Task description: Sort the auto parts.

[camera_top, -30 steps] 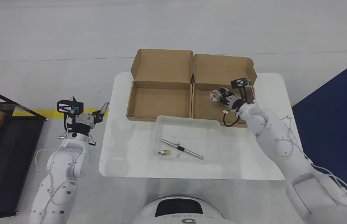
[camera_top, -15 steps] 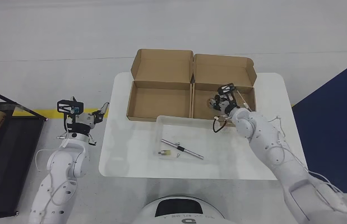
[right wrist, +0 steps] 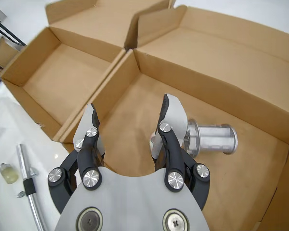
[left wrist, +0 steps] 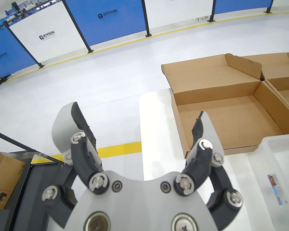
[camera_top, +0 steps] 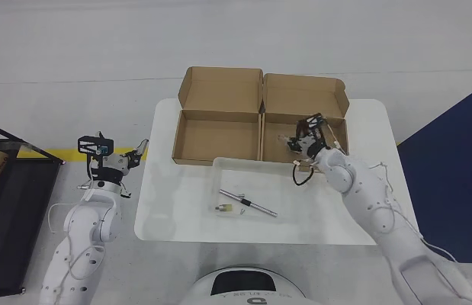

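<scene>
The white tabletop point(camera_top: 163, 191) carries two open cardboard boxes side by side along its far edge, the left box point(camera_top: 218, 141) and the right box point(camera_top: 300, 93). A clear tray point(camera_top: 243, 162) sits just in front of them, toward the near edge.

For writing, you have logos printed on the blue and white fence panels point(left wrist: 106, 17) behind. There is also a small coloured label point(left wrist: 275, 188) in the tray, too small to read.

In the tray lie a metal rod point(camera_top: 248, 203) and, just beside it, a small bottle point(camera_top: 224, 207).

A ribbed metal cylinder point(right wrist: 212, 139) lies on its side on the right box's floor. Your right hand point(right wrist: 129, 102) hangs over that floor with its fingers partly spread and holding nothing. The cylinder sits just outside one finger, not between them.

Your left hand point(left wrist: 137, 109) is spread wide and empty, out past the tabletop's left edge and well apart from every part.
</scene>
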Available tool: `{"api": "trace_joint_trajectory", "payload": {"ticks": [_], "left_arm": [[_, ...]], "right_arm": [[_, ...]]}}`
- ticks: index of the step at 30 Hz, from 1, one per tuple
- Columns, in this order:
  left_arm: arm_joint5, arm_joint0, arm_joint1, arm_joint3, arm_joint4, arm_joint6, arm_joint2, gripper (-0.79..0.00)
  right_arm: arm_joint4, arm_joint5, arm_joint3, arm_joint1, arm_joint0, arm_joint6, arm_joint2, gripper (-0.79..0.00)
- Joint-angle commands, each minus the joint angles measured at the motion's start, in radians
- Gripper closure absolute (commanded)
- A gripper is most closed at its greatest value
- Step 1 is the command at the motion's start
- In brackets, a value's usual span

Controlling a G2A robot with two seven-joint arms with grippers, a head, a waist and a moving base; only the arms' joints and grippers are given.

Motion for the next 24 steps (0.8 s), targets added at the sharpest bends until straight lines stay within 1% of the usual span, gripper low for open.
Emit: {"api": "trace_joint_trajectory", "payload": {"ticks": [1,2,6,7,8,9,10,24], "left_arm": [[0.000,0.000,0.000,0.000,0.000,0.000,0.000,-0.785],[0.000,0.000,0.000,0.000,0.000,0.000,0.000,-0.785],[0.000,0.000,0.000,0.000,0.000,0.000,0.000,-0.785],[0.000,0.000,0.000,0.000,0.000,0.000,0.000,-0.785],[0.000,0.000,0.000,0.000,0.000,0.000,0.000,-0.785],[0.000,0.000,0.000,0.000,0.000,0.000,0.000,-0.785],[0.000,0.000,0.000,0.000,0.000,0.000,0.000,-0.785],[0.000,0.000,0.000,0.000,0.000,0.000,0.000,-0.785]], "right_arm": [[0.011,-0.078,-0.049,0.017,-0.043,-0.029,0.054,-0.686],[0.008,-0.121,-0.084,0.030,-0.075,-0.052,0.092,-0.671],[0.013,-0.237,-0.179,0.057,-0.168,-0.110,0.184,-0.665],[0.018,-0.287,-0.206,0.065,-0.198,-0.128,0.214,-0.699],[0.025,-0.326,-0.223,0.071,-0.219,-0.145,0.235,-0.763],[0.029,-0.347,-0.229,0.074,-0.231,-0.153,0.249,-0.785],[0.033,-0.360,-0.233,0.075,-0.237,-0.158,0.256,-0.785],[0.033,-0.360,-0.233,0.075,-0.237,-0.158,0.256,-0.785]]}}
